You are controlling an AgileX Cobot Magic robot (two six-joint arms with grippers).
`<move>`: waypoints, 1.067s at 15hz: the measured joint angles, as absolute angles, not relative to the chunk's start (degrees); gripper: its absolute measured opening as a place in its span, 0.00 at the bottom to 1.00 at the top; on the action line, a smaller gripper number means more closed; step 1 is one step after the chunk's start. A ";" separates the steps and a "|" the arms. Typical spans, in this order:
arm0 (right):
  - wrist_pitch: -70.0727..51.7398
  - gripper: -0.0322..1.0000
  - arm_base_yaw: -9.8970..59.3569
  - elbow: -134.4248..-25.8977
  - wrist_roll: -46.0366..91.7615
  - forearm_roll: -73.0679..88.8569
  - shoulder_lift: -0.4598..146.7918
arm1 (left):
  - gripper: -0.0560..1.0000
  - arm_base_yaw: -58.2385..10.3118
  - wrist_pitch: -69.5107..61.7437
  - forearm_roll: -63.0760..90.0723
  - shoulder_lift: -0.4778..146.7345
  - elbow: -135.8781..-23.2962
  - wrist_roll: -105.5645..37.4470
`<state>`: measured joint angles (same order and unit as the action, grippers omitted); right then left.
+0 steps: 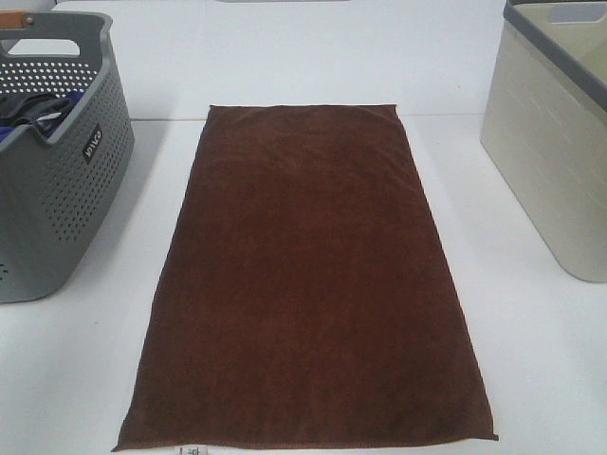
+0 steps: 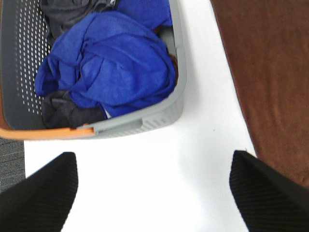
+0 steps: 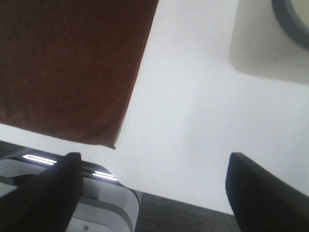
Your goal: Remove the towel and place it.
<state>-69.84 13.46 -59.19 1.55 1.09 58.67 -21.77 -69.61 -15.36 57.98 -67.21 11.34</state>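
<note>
The towel (image 1: 308,284) lies flat and spread on the white bench (image 1: 541,360), filling the middle of the high view, its long side running from 12 to 6 o'clock. The grey basket (image 1: 57,199) stands at 9 to 10 o'clock, near the towel's edge but apart from it, with blue cloth (image 2: 108,63) and dark cloth (image 2: 67,113) bundled inside. A beige bin (image 1: 550,161) stands at 2 o'clock.

Neither arm shows in the high view. The left jaws (image 2: 153,191) stand wide apart and empty above bare bench between basket and towel. The right jaws (image 3: 153,188) also gape, empty, near the towel's corner by the bench edge.

Risks, as I judge them: a flat plush cloth gives little to pinch, so closing jaws may slide off the hem or grab only a fold. If one side lifts alone, the towel could drag, bunch or slip off the bench edge. A left reach drifting toward 9 o'clock might catch the basket rim.
</note>
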 joint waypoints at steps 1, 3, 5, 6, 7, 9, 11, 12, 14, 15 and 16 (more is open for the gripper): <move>-69.84 0.78 13.46 -59.19 1.55 1.09 58.67 | 0.82 -21.77 -69.61 -15.36 57.98 -67.21 11.34; -69.84 0.78 13.46 -50.82 0.97 1.09 51.51 | 0.82 -21.77 -69.67 -14.55 47.61 -57.52 11.52; -68.98 0.78 13.46 -40.45 0.63 1.09 41.88 | 0.82 -21.77 -69.61 -13.06 33.35 -45.38 10.49; -67.32 0.78 13.46 -37.47 0.63 1.09 38.62 | 0.82 -21.77 -68.81 -12.15 29.28 -42.34 8.77; -66.06 0.78 13.46 -35.35 0.63 1.09 35.75 | 0.82 -21.77 -67.27 -10.37 25.32 -39.48 6.30; -64.11 0.78 13.46 -32.09 0.63 1.09 29.68 | 0.82 -21.77 -63.77 -4.93 19.88 -35.75 0.57; -62.51 0.78 13.46 -29.79 1.15 1.09 23.78 | 0.82 -21.77 -61.13 1.03 17.36 -33.23 -5.73; -61.71 0.78 13.46 -29.22 1.32 1.09 21.14 | 0.82 -21.77 -60.16 3.84 17.25 -31.63 -8.48; -61.02 0.78 13.46 -28.82 1.60 1.09 17.07 | 0.82 -21.77 -60.28 6.42 17.25 -29.39 -12.49; -61.02 0.78 13.46 -28.76 1.60 1.09 15.07 | 0.82 -21.77 -60.39 6.53 17.25 -29.05 -13.41; -61.02 0.78 13.46 -28.76 1.60 1.09 13.12 | 0.82 -21.77 -60.45 6.53 17.25 -28.99 -13.87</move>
<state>-61.02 13.46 -28.76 1.60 1.09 13.12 -21.77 -60.45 6.53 17.25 -28.99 -13.87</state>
